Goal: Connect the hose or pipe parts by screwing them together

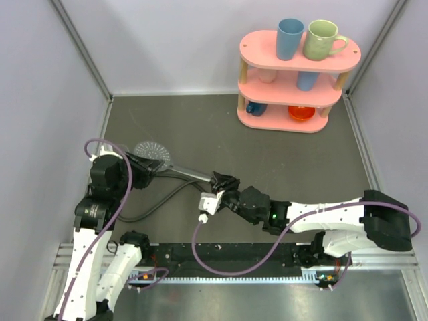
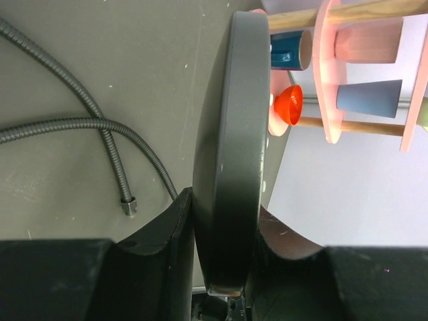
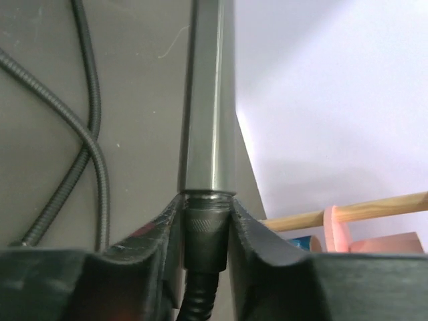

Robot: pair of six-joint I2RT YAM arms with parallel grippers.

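Dark-grey tabletop (image 1: pixel 200 120) (pale walls (image 1: pixel 40 80)): L gripper (image 1: pixel 150 164) clamps shower head (image 1: pixel 152 150), R gripper (image 1: pixel 218 179) pinches hose fitting (image 3: pixel 204 229).

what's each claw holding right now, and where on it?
Left claw grips the shower head by the rim of its round head. Right claw is closed on the hose end fitting, right at the handle end.

surface: dark grey table (image 1: pixel 301 160) | far right: pink three-tier shelf (image 1: pixel 299 90) stands on it, near back wall | left-centre: grey flexible hose (image 2: pixel 67 124) lies in loose crossing loops, free metal end fitting (image 2: pixel 128 206) flat on table
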